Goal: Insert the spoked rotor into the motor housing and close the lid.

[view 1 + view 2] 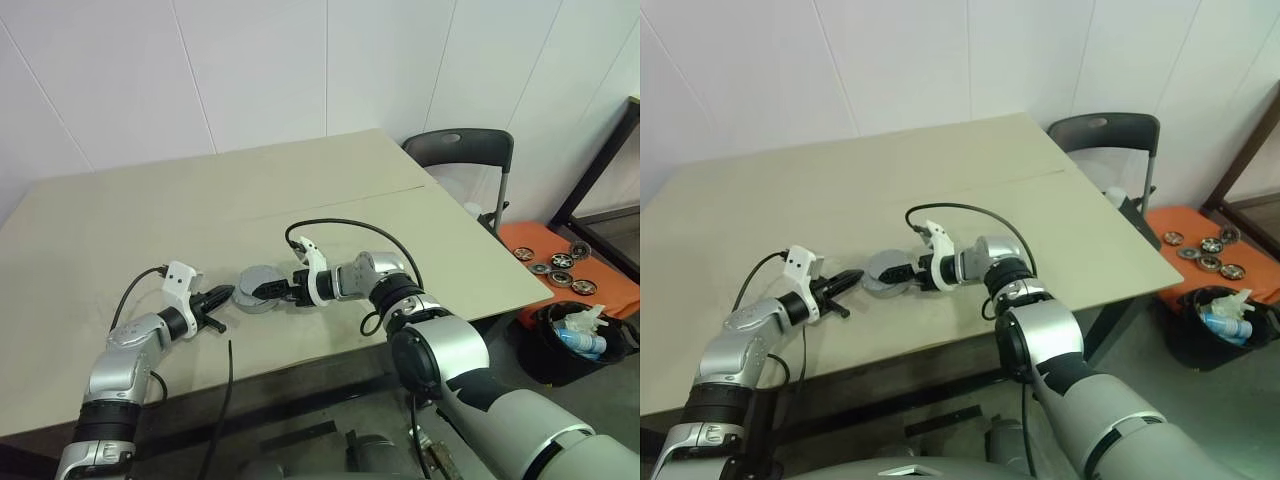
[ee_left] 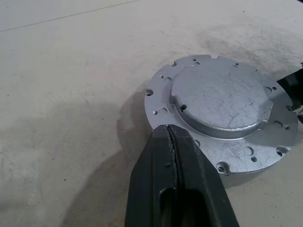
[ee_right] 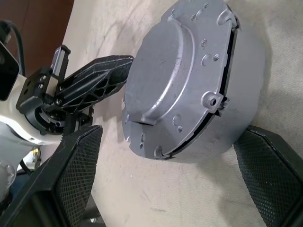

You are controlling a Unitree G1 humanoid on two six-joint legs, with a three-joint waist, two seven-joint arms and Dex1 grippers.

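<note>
The motor housing (image 1: pixel 256 291) lies on the tan table (image 1: pixel 200 210) near its front edge. The lid (image 2: pixel 220 101) is folded down on top, plain grey face up, with a thin dark seam between lid and housing (image 3: pixel 226 71). The spoked rotor is hidden. My left gripper (image 2: pixel 168 137) is shut with nothing in it, and its tip sits at the lid's rim on the left side; I cannot tell whether it touches. My right gripper (image 1: pixel 268 290) comes in from the right, open. One of its fingers (image 3: pixel 75 165) stands on each side of the housing, apart from it.
A grey chair (image 1: pixel 460 150) stands behind the table's right corner. On the floor to the right are an orange tray (image 1: pixel 530 240) of small dark-rimmed wheels (image 1: pixel 560 262) and a black bin bag (image 1: pixel 575 345). Black cables loop off both wrists.
</note>
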